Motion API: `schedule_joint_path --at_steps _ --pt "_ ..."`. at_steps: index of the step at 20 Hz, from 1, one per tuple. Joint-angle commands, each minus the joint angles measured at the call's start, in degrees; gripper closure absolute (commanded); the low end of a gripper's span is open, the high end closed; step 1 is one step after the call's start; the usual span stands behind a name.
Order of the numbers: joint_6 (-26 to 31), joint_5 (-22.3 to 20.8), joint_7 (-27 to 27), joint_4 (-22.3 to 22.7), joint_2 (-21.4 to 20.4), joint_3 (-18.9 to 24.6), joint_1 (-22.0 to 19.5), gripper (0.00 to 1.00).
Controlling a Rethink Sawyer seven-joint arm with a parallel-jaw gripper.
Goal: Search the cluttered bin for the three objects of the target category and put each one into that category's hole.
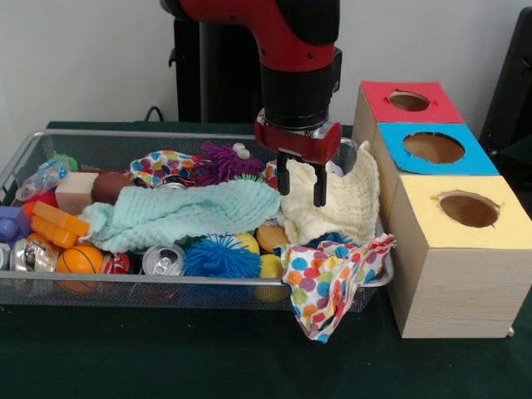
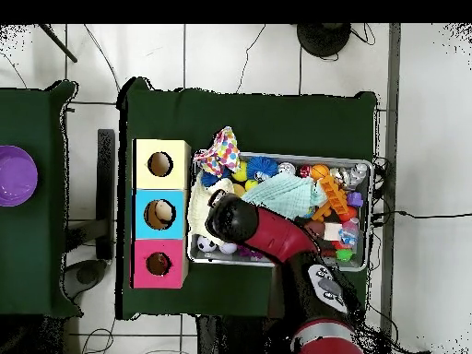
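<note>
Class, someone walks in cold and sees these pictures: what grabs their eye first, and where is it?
Probably the red arm's claw, open, hanging over a cream cloth at the right end of the bin crammed with toys and cloths. Next, a polka-dot cloth spilling over its front rim, beside wooden boxes whose holes have red, blue and yellow surrounds.

Robot lab: green-clothed table [image 2: 277, 111], tiled floor [image 2: 249, 55], trailing cables [image 2: 419, 214].
</note>
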Motion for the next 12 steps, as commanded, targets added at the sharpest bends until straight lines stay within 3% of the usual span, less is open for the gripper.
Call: schedule_joint_path --at_steps 1,5,12 --pt "-8.1 0.9 12.9 4.2 4.0 1.5 0.1 0.00" --pt "-9.3 0.7 11.9 3.1 4.7 -1.4 1.0 0.00" --pt "-7.8 0.8 9.4 2.6 5.8 4.1 -2.5 0.00"
